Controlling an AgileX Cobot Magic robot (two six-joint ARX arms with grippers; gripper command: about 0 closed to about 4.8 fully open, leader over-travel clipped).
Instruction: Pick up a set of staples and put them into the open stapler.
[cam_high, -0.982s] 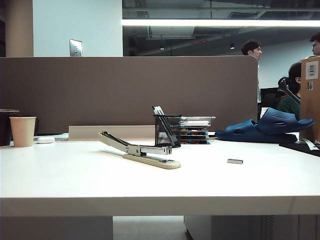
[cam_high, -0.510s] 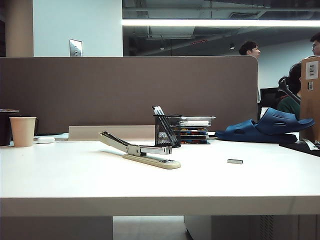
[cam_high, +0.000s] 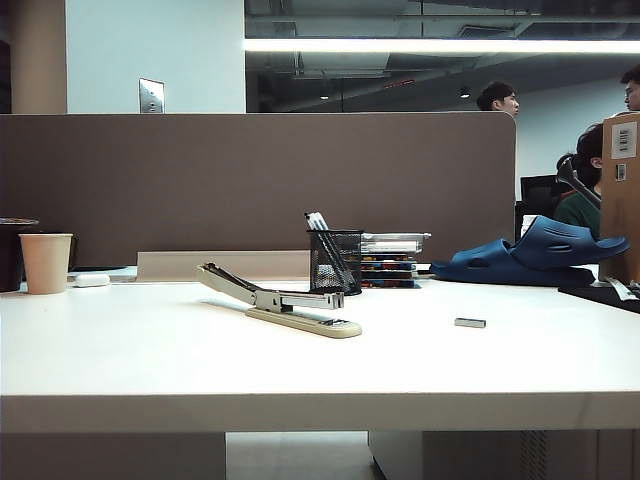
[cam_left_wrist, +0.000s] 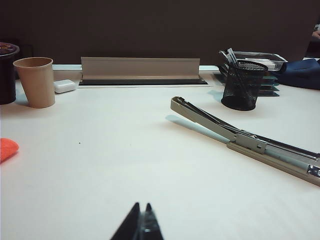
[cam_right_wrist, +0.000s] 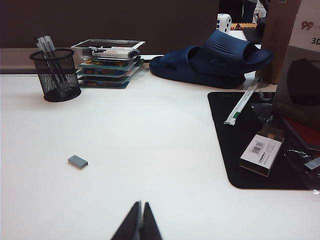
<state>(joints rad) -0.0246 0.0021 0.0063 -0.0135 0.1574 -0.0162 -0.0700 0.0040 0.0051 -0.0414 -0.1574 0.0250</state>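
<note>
Nothing on your table (cam_high: 150, 360) moved since a second ago; only a background bystander shifted. Your arms were hidden from the exterior view. Left gripper (cam_left_wrist: 141, 220) and right gripper (cam_right_wrist: 140, 220) showed only dark tips, fingers pressed together, empty. Slim beige stapler (cam_high: 285, 302) lay open, cut off in the left wrist view; flat grey set of staples (cam_high: 470, 323) lay well apart on smooth white laminate.

You had one stapler (cam_high: 280, 301) on the table (cam_high: 150, 360), and one set of staples (cam_high: 469, 322). There was one black mesh pen cup (cam_high: 335, 262), one paper cup (cam_high: 46, 262) and one small white oval object (cam_high: 91, 280). You could count two blue slippers (cam_high: 535, 255), one upon the other. There was one stack of trays (cam_right_wrist: 107, 62), but how many trays it had I could not tell. Two grippers were there: the left gripper (cam_left_wrist: 141, 220) and the right gripper (cam_right_wrist: 139, 217), both pressed together. One black mat (cam_right_wrist: 250, 150) carried one small box (cam_right_wrist: 262, 154).
</note>
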